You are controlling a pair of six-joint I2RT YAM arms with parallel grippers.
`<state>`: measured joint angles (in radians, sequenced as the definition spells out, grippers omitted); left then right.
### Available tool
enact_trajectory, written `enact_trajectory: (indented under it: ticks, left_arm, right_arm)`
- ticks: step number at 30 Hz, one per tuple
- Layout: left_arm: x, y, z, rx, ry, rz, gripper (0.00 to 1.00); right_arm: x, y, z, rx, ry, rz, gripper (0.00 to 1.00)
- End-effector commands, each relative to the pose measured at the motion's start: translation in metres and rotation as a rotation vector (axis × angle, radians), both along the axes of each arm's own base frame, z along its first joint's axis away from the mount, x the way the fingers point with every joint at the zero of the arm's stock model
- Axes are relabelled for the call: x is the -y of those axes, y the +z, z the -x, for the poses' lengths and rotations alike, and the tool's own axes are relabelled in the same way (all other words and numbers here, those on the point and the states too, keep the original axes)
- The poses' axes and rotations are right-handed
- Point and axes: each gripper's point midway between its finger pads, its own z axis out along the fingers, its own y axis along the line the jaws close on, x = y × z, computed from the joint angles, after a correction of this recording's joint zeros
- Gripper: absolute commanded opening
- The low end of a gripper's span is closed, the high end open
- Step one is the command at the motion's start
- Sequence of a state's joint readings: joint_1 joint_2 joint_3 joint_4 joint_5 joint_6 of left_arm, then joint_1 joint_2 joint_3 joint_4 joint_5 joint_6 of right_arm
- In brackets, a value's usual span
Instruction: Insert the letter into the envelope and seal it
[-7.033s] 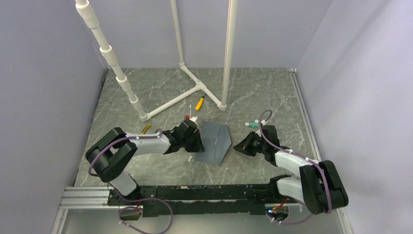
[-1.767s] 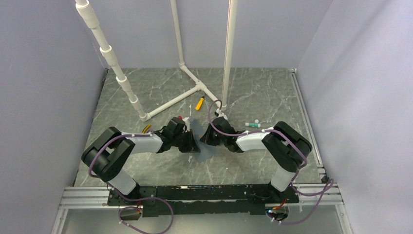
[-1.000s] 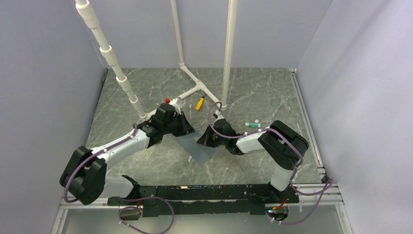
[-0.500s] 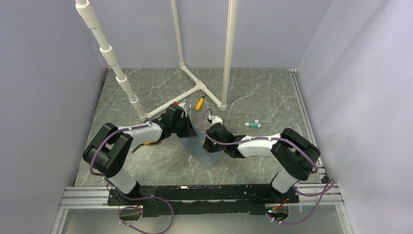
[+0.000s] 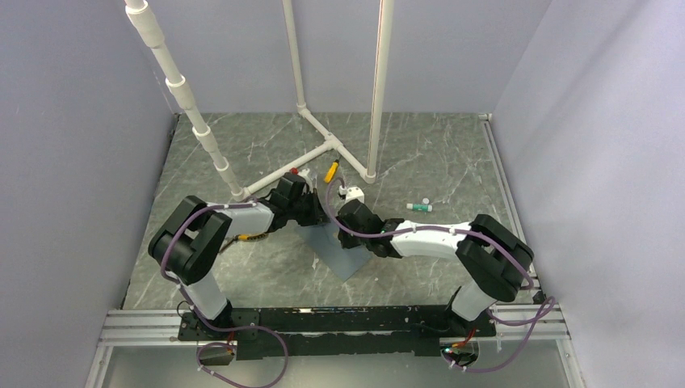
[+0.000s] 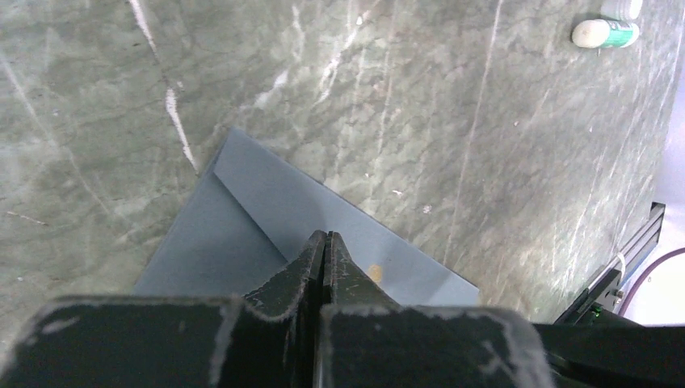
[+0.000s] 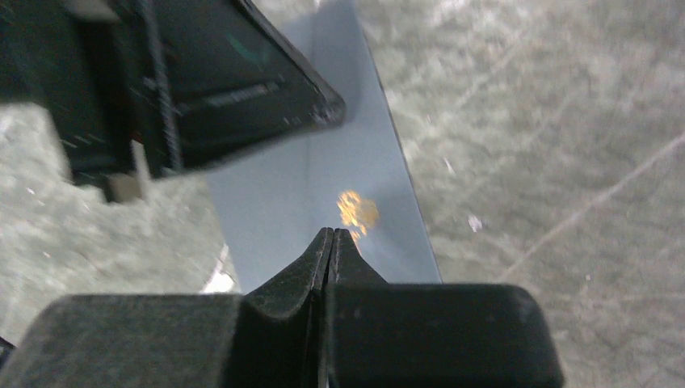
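Presses slate blue-grey paper envelope [image 5: 346, 254] mid-surface [image 5: 420, 162] with left gripper [image 6: 325, 238] and right gripper [image 7: 333, 235], both pressed together, empty, seemingly to flatten and seal it.

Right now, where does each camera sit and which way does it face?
Top external: above and behind both arms, which show fully, looking down at the table.
Left wrist: on that wrist, looking down past its shut left gripper at the envelope.
Right wrist: likewise, past the shut right gripper.
Shared: both wrist views show the envelope's orange spot.
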<state>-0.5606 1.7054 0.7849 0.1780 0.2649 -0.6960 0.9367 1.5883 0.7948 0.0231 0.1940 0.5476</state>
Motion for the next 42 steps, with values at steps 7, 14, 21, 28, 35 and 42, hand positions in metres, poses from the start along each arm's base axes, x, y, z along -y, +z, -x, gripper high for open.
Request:
enact_trajectory:
  ticks: [7,14,21,28,35,42]
  left_arm:
    - [-0.015,-0.021,0.006,-0.093,0.055,0.056,0.03]
    - [-0.018,-0.036,0.014,-0.15,0.05,0.072,0.02]
    - [-0.02,-0.041,0.015,-0.164,0.05,0.069,0.03]
    - [-0.022,-0.043,0.013,-0.174,0.056,0.062,0.02]
    - [-0.024,-0.042,0.011,-0.173,0.06,0.057,0.03]
    - [-0.026,-0.043,0.01,-0.175,0.061,0.05,0.03]
  right_arm:
    - [-0.034,0.005,-0.028,0.061,0.009,0.082,0.07]
    - [-0.036,-0.008,-0.03,0.047,-0.006,0.149,0.04]
    - [-0.031,-0.031,-0.02,-0.012,0.001,0.212,0.03]
    - [-0.008,-0.052,0.008,-0.112,-0.02,0.252,0.01]
    - [0.002,-0.055,0.029,-0.146,0.003,0.238,0.01]
    - [0.006,-0.06,0.035,-0.159,0.013,0.253,0.01]
